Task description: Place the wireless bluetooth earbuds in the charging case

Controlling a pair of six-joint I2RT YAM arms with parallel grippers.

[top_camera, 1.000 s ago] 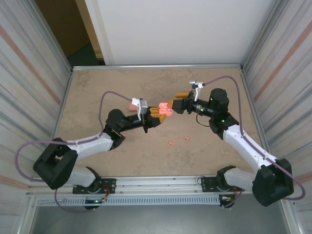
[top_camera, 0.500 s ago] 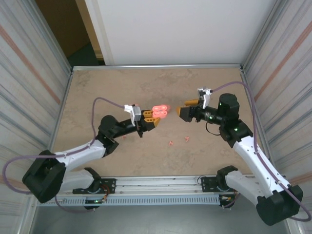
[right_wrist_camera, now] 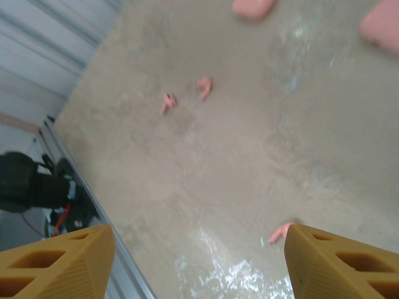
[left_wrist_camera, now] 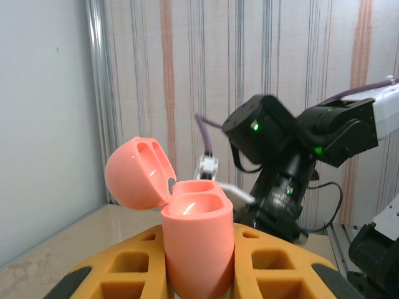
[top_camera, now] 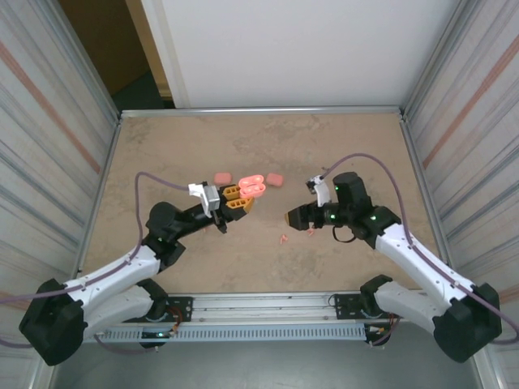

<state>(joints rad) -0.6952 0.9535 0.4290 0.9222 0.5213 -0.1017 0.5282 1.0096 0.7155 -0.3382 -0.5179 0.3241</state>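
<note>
While left wrist frames the open case, right frames earbuds

- This is looking like a robotics lab test cell: a left arm and a right arm are sitting bolted to a metal rail at the near edge of a beige, stone-patterned table.
- Striped panels in aluminium framing are closing in both sides.
- A plain white board is standing at the back.
- Purple cables are looping off the arms.
</note>
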